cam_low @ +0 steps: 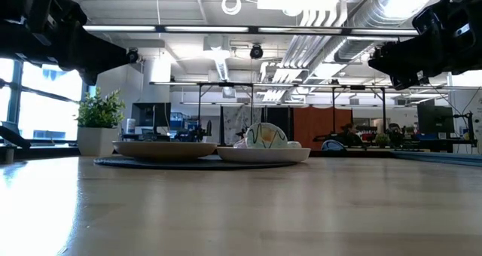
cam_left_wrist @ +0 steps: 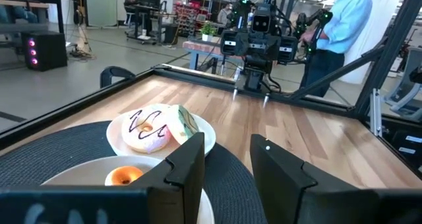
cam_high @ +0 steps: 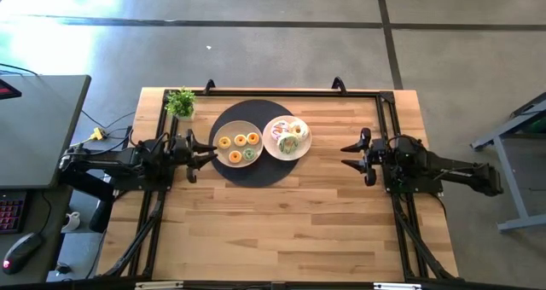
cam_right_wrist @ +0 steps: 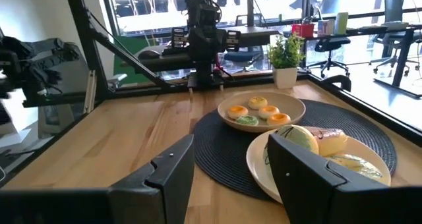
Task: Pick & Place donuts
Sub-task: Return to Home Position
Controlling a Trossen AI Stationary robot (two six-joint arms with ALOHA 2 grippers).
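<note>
Two round white plates sit side by side on a dark round mat (cam_high: 256, 172) in the middle of the table. The left plate (cam_high: 218, 133) holds several small donuts (cam_high: 240, 140), yellow, orange and green. The right plate (cam_high: 271, 148) holds larger iced donuts (cam_high: 290, 138), one of them white with dark squiggles (cam_left_wrist: 148, 128). My left gripper (cam_high: 209, 153) hovers level at the mat's left edge, open and empty. My right gripper (cam_high: 348, 155) hovers level to the right of the mat, open and empty, pointing at the plates (cam_right_wrist: 264, 128).
A small potted plant (cam_high: 180, 102) stands at the far left corner. Black frame rails (cam_high: 388, 111) run along the table's far and side edges. Bare wood (cam_high: 281, 230) fills the near half. A person in a blue shirt (cam_left_wrist: 339, 33) stands beyond the table's right side.
</note>
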